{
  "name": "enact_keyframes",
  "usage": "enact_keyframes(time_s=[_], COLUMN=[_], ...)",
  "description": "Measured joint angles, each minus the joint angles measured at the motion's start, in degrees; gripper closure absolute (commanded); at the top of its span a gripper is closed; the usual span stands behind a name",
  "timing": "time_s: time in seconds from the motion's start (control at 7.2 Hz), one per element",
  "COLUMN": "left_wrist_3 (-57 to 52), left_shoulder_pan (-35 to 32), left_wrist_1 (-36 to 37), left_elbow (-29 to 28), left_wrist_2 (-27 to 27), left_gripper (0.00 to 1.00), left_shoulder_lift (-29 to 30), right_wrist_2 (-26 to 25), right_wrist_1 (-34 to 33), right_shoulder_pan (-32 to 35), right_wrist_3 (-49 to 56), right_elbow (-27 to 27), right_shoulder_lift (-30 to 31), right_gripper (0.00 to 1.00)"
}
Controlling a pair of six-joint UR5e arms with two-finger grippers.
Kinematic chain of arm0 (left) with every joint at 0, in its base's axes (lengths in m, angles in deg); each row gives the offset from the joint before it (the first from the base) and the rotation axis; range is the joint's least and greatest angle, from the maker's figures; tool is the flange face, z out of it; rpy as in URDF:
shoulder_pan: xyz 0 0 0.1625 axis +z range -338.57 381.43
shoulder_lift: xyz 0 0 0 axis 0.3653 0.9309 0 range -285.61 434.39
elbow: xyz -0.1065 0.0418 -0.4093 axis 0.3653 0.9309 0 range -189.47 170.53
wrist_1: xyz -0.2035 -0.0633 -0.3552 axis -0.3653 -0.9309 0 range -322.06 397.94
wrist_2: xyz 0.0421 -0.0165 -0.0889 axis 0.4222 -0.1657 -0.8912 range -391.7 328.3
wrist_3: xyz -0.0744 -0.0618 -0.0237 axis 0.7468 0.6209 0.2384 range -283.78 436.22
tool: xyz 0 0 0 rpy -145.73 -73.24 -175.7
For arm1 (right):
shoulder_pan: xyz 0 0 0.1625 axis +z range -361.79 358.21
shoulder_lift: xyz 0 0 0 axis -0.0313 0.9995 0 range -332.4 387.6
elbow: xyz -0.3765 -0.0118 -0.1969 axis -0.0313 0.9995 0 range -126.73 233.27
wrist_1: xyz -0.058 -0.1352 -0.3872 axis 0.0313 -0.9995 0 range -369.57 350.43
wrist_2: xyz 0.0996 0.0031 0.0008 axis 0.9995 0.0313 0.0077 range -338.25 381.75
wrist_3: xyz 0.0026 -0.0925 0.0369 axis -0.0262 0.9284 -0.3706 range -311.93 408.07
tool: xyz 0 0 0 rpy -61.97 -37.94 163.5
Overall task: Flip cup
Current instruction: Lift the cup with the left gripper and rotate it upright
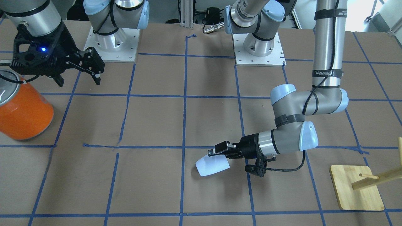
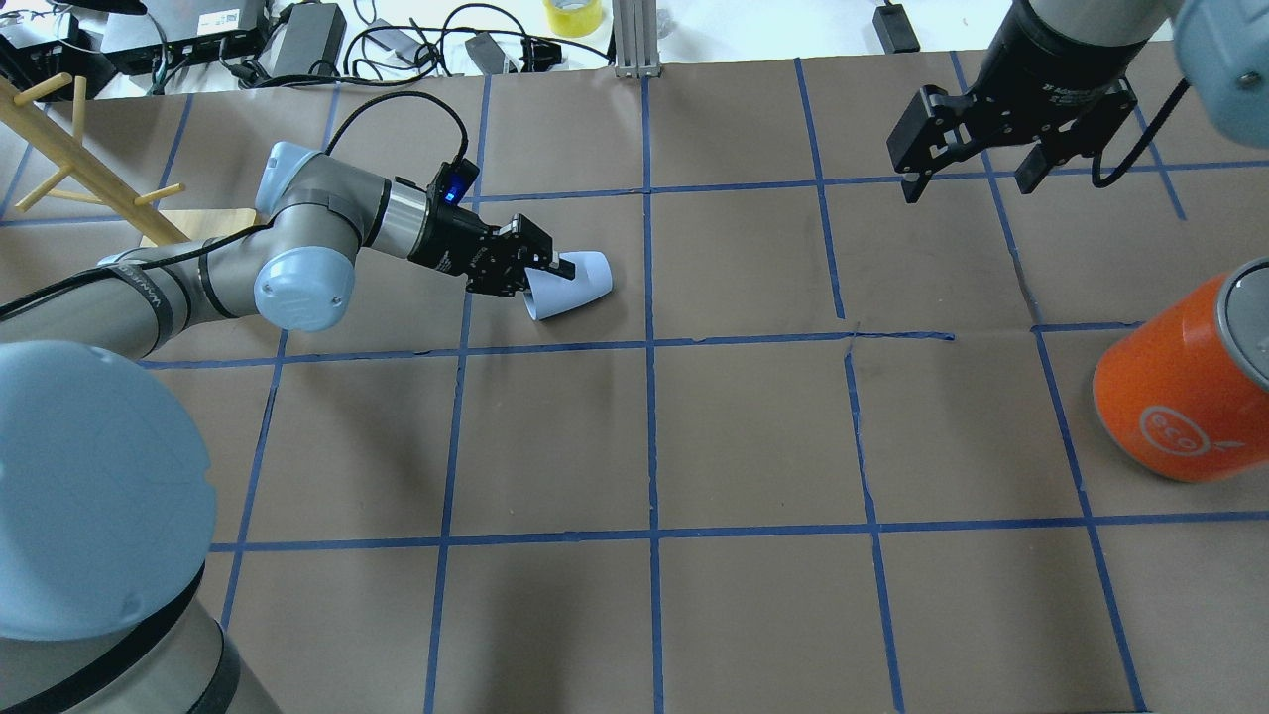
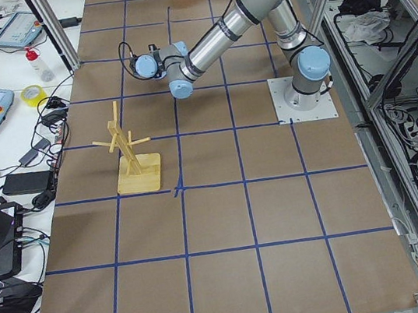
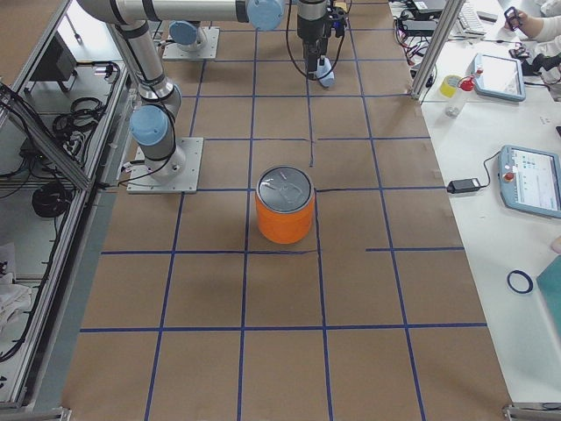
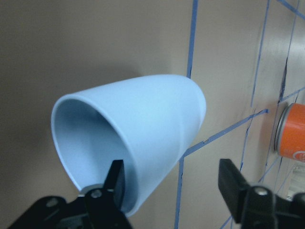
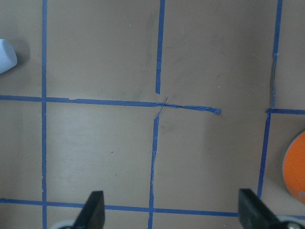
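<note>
Currently cup (image 1: 212, 165) lies on its side on tabletop (image 2: 753, 436), mouth toward left claw (image 2: 543, 276). That claw is spread, 1 finger at the mouth, 1 outside. Pinch the wall squarely before rotating, I'd judge. Right claw (image 1: 79, 82) spread, well apart.

Orange can (image 2: 1175, 397) upright, wooden peg rack (image 1: 355, 188), brown table (image 2: 753, 436) w/ blue tape grid

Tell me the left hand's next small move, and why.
Probably close the left hand. The cup lies on its side with its mouth toward the hand. One finger appears to sit just inside the rim, and the other is outside, clear of the wall, so nothing is gripped yet.
</note>
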Motion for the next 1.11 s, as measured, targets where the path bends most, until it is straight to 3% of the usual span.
enact_keyframes(time_s=[0.42, 0.69, 1.11], left_wrist_3=[4.9, 10.5, 11.4], left_shoulder_pan=[0.0, 0.0, -0.1], left_wrist_1=[0.0, 0.1, -6.3], left_elbow=[-0.3, -4.6, -16.5], left_wrist_2=[-3.6, -0.5, 23.5], left_gripper=[1.0, 1.0, 1.0], left_shoulder_lift=[-1.1, -2.9, -3.0], right_wrist_2=[-1.8, -2.4, -2.4], right_wrist_1=[-0.1, -0.2, -0.3], right_shoulder_pan=[2.8, 3.8, 3.9], right_wrist_3=[-3.9, -2.8, -2.5], right_elbow=[-1.5, -1.7, -1.8], right_shoulder_lift=[1.0, 0.7, 0.6], right_gripper=[0.0, 0.0, 0.0])
